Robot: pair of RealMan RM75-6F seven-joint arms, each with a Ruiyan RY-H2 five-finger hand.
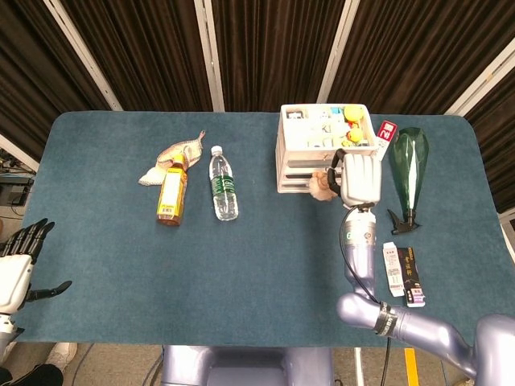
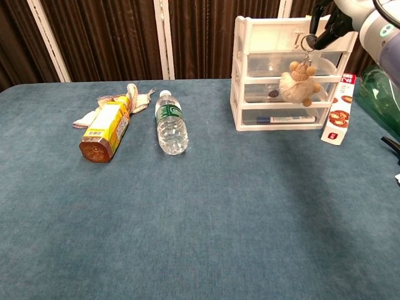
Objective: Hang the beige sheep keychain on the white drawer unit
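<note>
The beige sheep keychain (image 2: 298, 83) dangles by its metal ring in front of the white drawer unit (image 2: 253, 65), level with the upper drawers. My right hand (image 2: 340, 15) pinches that ring close to the small hook on the unit's top front. From the head view the sheep (image 1: 323, 185) shows just in front of the drawer unit (image 1: 291, 157), beside the right hand (image 1: 360, 178). My left hand (image 1: 18, 257) hangs open and empty over the table's left edge.
An orange bottle (image 2: 105, 130) on a cloth and a clear water bottle (image 2: 170, 122) lie at the left. A red-and-white box (image 2: 337, 117) leans by the unit. A green spray bottle (image 1: 409, 170) and small packets (image 1: 405, 273) lie at the right.
</note>
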